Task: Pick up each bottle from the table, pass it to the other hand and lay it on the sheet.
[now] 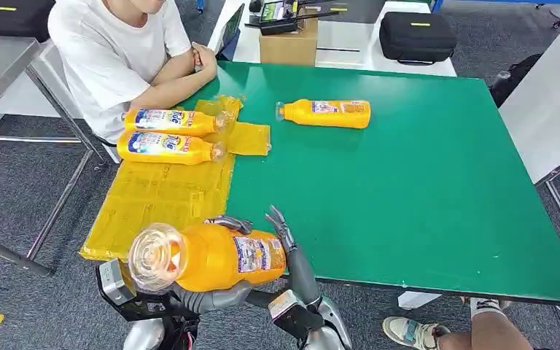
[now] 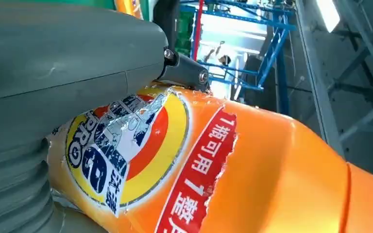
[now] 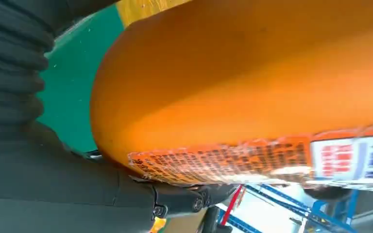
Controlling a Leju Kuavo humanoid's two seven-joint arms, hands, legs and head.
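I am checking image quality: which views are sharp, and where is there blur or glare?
Head view: evenly lit and sharp across the green table, the held bottle slightly soft. Left wrist view: label print crisp, bright overexposed patch behind. Right wrist view: bottle very close, its label text blurred.

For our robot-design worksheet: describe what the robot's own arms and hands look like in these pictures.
Both arms are silver metal with dark joints. The left hand and right hand have slim dark-grey jointed fingers. Up close, each wrist carries a grey ribbed cover, with small screws at the black finger links.
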